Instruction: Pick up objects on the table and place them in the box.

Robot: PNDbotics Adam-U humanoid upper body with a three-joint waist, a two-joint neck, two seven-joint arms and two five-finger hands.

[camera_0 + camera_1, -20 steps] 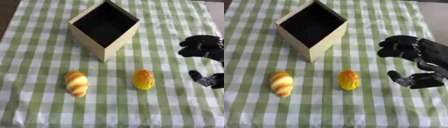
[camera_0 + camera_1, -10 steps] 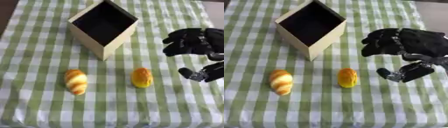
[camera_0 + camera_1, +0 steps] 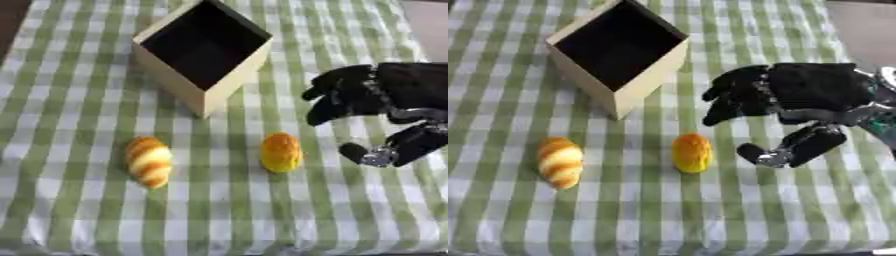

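Clearly, in the left eye view the right hand (image 3: 385, 107) is spread, fingers (image 3: 337, 95) and thumb apart, holding nothing. Its fingers point toward the orange rounded object (image 3: 281, 152), which lies on the counter (image 3: 87, 220) ahead of and below the thumb tip, not touching. The striped bread-like object (image 3: 148, 161) is well beyond it.

In the right eye view the open box (image 3: 619, 55) stands near the fingertips, on the far side. If the thumb arrives first, it could push the rounded object so that it rolls away. A high lift may also knock the box wall. The left hand is not visible.
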